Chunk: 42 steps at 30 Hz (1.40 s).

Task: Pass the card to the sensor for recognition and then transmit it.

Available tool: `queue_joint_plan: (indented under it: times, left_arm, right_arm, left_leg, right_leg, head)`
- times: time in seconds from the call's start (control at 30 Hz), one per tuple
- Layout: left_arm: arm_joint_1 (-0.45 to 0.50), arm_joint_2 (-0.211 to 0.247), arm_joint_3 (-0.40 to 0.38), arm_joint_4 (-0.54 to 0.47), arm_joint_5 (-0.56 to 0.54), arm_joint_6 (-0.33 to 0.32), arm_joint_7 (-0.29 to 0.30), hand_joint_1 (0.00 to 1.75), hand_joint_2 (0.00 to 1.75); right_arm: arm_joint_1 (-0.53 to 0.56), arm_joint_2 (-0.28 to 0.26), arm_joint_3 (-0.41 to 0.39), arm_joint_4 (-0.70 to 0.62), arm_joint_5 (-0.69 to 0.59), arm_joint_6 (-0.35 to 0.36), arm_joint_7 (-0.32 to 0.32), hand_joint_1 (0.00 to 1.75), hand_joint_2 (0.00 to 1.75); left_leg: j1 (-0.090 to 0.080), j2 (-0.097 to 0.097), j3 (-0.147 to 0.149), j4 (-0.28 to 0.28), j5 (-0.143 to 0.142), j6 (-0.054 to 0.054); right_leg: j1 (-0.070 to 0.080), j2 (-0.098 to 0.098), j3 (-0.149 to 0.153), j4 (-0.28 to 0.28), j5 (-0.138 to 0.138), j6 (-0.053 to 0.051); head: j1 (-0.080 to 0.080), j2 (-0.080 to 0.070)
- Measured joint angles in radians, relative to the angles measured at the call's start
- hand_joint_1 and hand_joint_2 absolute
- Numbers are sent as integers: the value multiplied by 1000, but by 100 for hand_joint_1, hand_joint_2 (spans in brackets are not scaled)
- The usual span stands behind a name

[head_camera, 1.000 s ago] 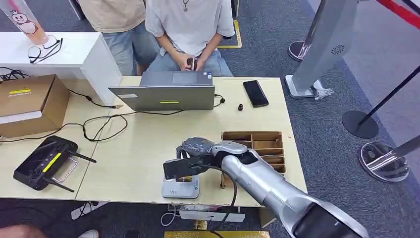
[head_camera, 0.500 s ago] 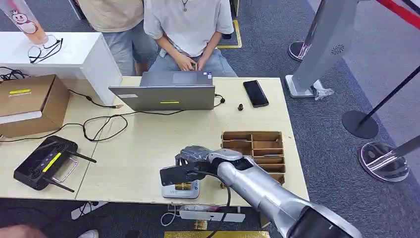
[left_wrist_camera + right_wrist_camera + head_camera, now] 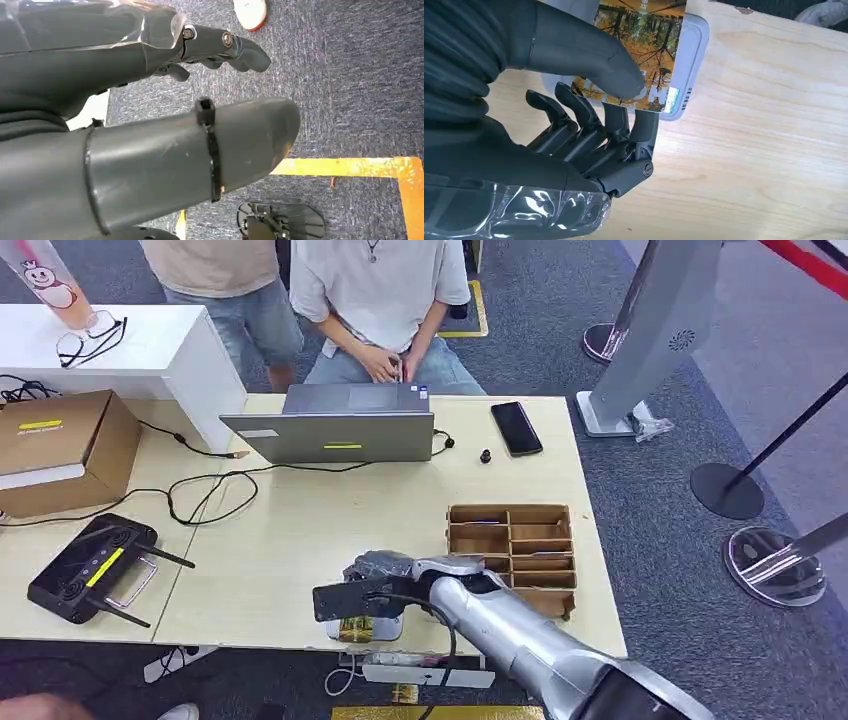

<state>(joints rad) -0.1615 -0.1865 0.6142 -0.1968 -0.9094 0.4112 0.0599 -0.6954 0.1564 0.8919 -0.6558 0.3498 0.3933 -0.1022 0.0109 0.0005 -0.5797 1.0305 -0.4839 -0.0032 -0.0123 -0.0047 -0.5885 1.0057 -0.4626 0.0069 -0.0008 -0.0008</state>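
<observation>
My right hand (image 3: 378, 583) is low over the table's front edge and pinches a card (image 3: 644, 45) printed with autumn trees between thumb and fingers. The card is held just above the white sensor (image 3: 694, 46), covering most of its top. From the head view the sensor (image 3: 387, 627) peeks out under the hand, with a strip of the card (image 3: 355, 628) showing above it. My left hand (image 3: 150, 130) hangs over the carpet beside the table, fingers apart and holding nothing.
A wooden divided tray (image 3: 515, 540) stands just beyond my right forearm. Farther back are a laptop (image 3: 340, 430), a phone (image 3: 516, 427) and a seated person (image 3: 380, 290). A black controller (image 3: 90, 570) and a cardboard box (image 3: 55, 450) lie left, with cables between.
My right hand has drawn back toward the front edge and slightly left, bringing the card down over the sensor. The standing person behind the table has shifted left.
</observation>
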Motion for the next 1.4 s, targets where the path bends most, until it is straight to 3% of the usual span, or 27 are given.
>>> queue_joint_plan:
  times: [0.43, 1.07, 1.4]
  left_arm:
    - [-3, -4, -15, 0, -9, -8, 8, 0, 0]
    - [-7, -4, -16, 0, -10, -10, 14, 0, 0]
    - [-8, -4, -16, 0, -6, -9, 14, 0, 0]
  right_arm:
    - [1, 8, -14, 42, -30, -27, 13, 175, 175]
    - [-43, 10, -73, 86, -108, 19, 21, 175, 175]
    - [-50, 22, -76, 132, -81, -1, 52, 175, 175]
  left_leg:
    - [0, 0, 0, 0, 0, 0]
    - [0, 0, 0, 0, 0, 0]
    - [0, 0, 0, 0, 0, 0]
  right_leg:
    - [0, 0, 0, 0, 0, 0]
    - [0, 0, 0, 0, 0, 0]
    - [0, 0, 0, 0, 0, 0]
  head:
    - [0, 0]
    - [0, 0]
    - [0, 0]
